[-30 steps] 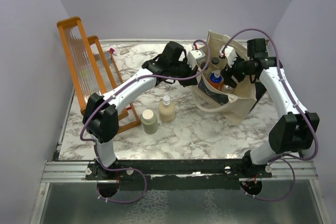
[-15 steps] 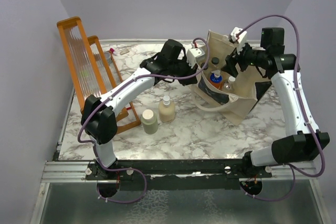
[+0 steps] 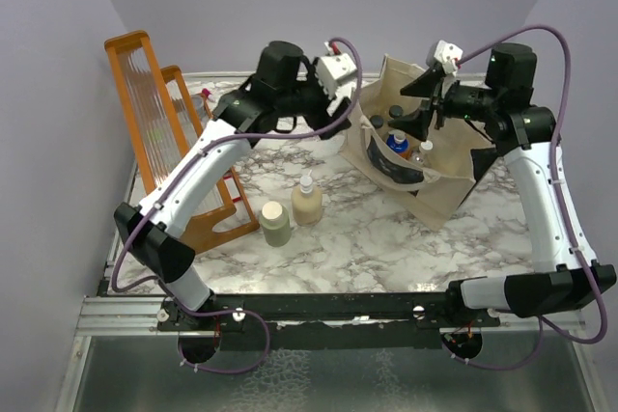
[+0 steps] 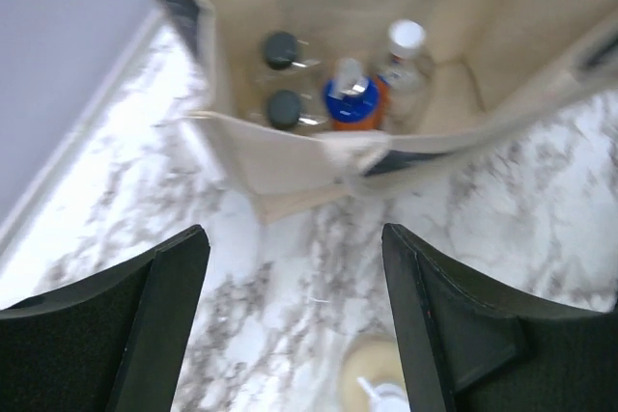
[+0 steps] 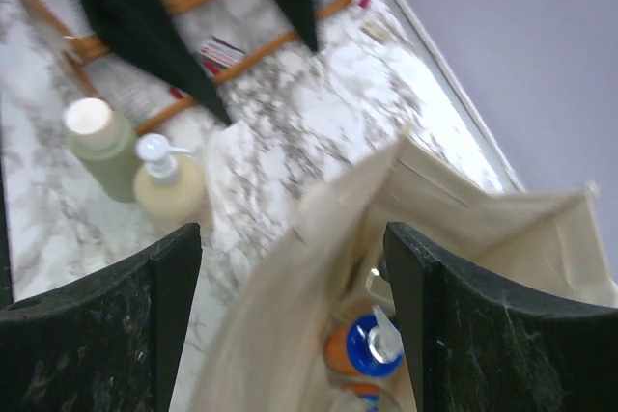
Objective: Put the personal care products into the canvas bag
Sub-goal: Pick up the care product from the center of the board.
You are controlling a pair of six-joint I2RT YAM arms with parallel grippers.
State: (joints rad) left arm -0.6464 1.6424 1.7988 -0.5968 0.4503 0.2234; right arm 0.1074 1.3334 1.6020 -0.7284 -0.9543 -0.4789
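Note:
The canvas bag (image 3: 439, 185) stands at the back right with its mouth open. Inside it are two black-capped clear bottles (image 4: 282, 79), an orange bottle with a blue cap (image 4: 350, 103) and a white-capped bottle (image 4: 406, 45). A beige pump bottle (image 3: 307, 202) and an olive-grey bottle with a cream cap (image 3: 274, 222) stand on the marble mid-table. My left gripper (image 3: 340, 115) hangs open in the air left of the bag, holding nothing. My right gripper (image 3: 417, 108) hovers open over the bag's mouth (image 5: 454, 219), also holding nothing.
An orange wooden rack (image 3: 154, 132) leans at the left edge of the table. Some small items (image 3: 217, 96) lie at the back left near the wall. The two arms face each other closely above the bag's left rim.
My left gripper has opened and drawn up and to the left, away from the bag's rim. My right gripper has risen out of the bag to above its mouth.

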